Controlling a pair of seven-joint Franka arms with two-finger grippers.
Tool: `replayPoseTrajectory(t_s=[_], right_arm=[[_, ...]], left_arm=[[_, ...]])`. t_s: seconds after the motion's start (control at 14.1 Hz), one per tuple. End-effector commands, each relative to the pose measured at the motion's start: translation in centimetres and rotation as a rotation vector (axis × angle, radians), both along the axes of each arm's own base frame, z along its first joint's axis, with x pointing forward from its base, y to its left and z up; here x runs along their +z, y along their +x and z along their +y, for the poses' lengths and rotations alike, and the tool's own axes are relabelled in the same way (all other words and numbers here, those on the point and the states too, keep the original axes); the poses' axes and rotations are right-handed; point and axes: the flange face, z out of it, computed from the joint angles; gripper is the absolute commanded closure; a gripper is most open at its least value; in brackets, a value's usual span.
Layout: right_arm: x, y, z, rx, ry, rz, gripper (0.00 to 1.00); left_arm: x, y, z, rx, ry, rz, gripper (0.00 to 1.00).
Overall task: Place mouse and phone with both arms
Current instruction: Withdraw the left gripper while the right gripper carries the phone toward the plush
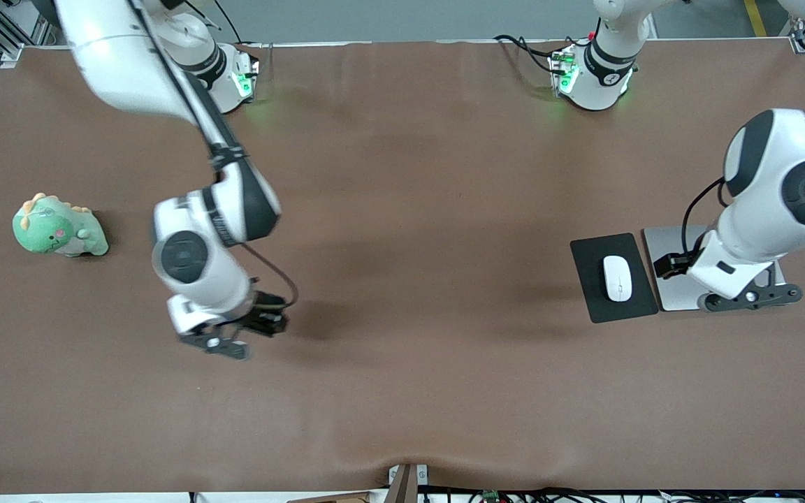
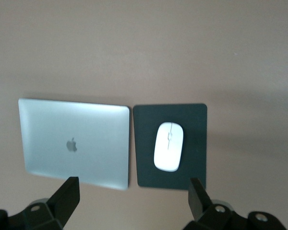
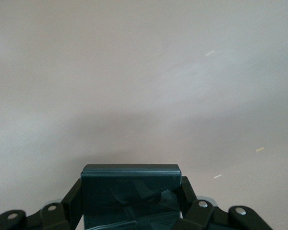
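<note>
The white mouse [image 1: 617, 278] lies on a matte black pad [image 1: 588, 279] toward the left arm's end of the table. It also shows in the left wrist view [image 2: 168, 146], on the pad [image 2: 146, 158]. My left gripper [image 1: 669, 265] is up in the air over the silver laptop, open and empty; its fingertips [image 2: 71, 187] stand wide apart. My right gripper [image 1: 268, 323] is over bare brown table toward the right arm's end. It is shut on the glossy black phone [image 3: 129, 179], which sits between the fingers [image 3: 73, 196].
A closed silver laptop [image 1: 662, 244] lies beside the pad; its logo shows in the left wrist view [image 2: 72, 143]. A green plush dinosaur [image 1: 59, 227] sits near the right arm's end of the brown table [image 1: 430, 209].
</note>
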Motion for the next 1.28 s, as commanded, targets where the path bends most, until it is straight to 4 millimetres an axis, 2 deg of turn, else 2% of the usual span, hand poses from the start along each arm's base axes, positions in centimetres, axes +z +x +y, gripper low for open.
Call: replayPoseTrajectory(t_s=[0.0, 0.14, 0.28, 0.36, 0.5, 0.64, 0.92, 1.07, 1.21], right_arm=[[2.8, 0.0, -5.3, 0.004, 0.039, 0.015, 1.0], [4.4, -0.2, -11.2, 0.042, 0.052, 0.062, 1.0], [5.1, -1.5, -15.0, 0.033, 0.066, 0.086, 1.0], [4.9, -2.4, -16.6, 0.054, 0.063, 0.101, 1.0], [4.1, -4.3, -18.6, 0.112, 0.063, 0.132, 1.0], [2.6, -5.9, -20.0, 0.147, 0.064, 0.169, 1.0], [1.4, -8.7, -23.5, 0.217, 0.063, 0.163, 1.0], [-0.6, -10.8, -25.8, 0.267, 0.058, 0.145, 1.0], [-2.8, -12.3, -27.1, 0.301, 0.055, 0.142, 1.0]], left_arm=[[4.1, 0.0, 0.8, 0.008, -0.048, 0.047, 0.0], [6.9, -0.5, 0.9, 0.005, -0.088, 0.054, 0.0], [9.2, -1.4, 0.5, -0.003, -0.11, 0.026, 0.0], [10.1, -1.7, 0.4, -0.002, -0.109, 0.012, 0.0], [11.3, -2.2, 0.3, -0.006, -0.098, -0.009, 0.0], [12.6, -2.7, 1.8, -0.002, -0.087, -0.024, 0.0], [15.5, -4.0, 1.3, -0.064, -0.067, -0.064, 0.0], [16.6, -4.6, 0.8, -0.073, -0.089, -0.079, 0.0], [17.9, -5.4, 0.5, -0.071, -0.099, -0.097, 0.0]])
